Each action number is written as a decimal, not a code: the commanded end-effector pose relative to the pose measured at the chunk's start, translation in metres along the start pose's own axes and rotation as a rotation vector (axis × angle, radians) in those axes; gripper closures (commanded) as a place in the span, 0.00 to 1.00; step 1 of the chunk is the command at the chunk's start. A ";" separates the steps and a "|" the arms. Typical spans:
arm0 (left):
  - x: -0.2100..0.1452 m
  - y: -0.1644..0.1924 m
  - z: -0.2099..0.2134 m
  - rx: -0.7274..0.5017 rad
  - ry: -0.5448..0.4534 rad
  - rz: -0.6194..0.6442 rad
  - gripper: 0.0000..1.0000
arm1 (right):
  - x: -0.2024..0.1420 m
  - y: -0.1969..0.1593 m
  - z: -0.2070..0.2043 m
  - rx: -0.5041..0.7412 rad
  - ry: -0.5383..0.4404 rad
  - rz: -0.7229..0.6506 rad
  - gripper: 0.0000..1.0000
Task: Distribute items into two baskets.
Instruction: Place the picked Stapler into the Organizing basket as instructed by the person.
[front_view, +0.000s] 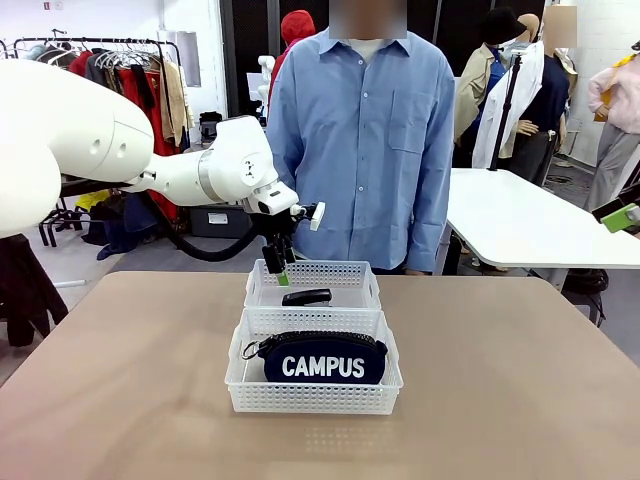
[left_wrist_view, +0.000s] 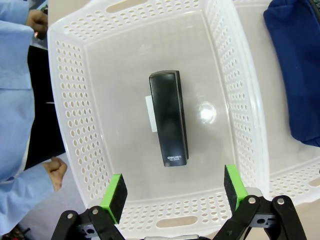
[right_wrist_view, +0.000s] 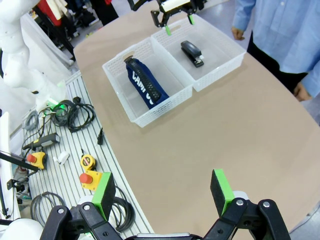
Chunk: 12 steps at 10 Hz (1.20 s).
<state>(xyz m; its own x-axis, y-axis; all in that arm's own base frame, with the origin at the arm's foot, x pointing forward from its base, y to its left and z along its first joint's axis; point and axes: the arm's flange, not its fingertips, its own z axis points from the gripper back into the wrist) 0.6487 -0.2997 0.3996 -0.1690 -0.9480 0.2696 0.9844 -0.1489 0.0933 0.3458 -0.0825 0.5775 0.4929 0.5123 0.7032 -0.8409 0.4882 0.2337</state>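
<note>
The small black stapler (front_view: 306, 297) (left_wrist_view: 169, 124) (right_wrist_view: 192, 53) lies flat on the floor of the far white basket (front_view: 360, 272) (left_wrist_view: 70, 100) (right_wrist_view: 227, 47). The navy CAMPUS pouch (front_view: 322, 360) (right_wrist_view: 145, 82) (left_wrist_view: 295, 60) rests in the near, larger basket (front_view: 240, 375) (right_wrist_view: 120, 95). My left gripper (front_view: 279, 267) (left_wrist_view: 174, 192) (right_wrist_view: 172, 22) hangs open just above the far basket, nothing between its green pads, the stapler below it. My right gripper (right_wrist_view: 162, 192) is open and empty, high over the table's near right part.
A person in a light blue shirt (front_view: 365, 140) stands at the far edge right behind the baskets, hands (left_wrist_view: 55, 172) down by the sides. The brown table (front_view: 520, 400) lies bare around the baskets. Cables and button boxes (right_wrist_view: 90, 172) lie on a rack beside the table.
</note>
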 end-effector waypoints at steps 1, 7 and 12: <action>-0.003 0.000 0.002 0.009 0.006 0.005 0.00 | 0.002 0.001 0.000 0.004 -0.011 0.003 0.00; -0.003 0.000 0.002 0.009 0.006 0.005 0.00 | 0.002 0.001 0.000 0.004 -0.011 0.003 0.00; -0.028 0.008 0.041 0.078 0.023 0.142 0.00 | 0.002 0.001 0.000 0.004 -0.011 0.003 0.00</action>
<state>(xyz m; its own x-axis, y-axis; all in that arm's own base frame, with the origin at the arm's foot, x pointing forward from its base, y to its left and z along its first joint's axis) 0.6566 -0.2850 0.4121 -0.1111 -0.9557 0.2727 0.9904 -0.0837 0.1100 0.3458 -0.0825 0.5775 0.4929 0.5124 0.7032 -0.8409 0.4882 0.2336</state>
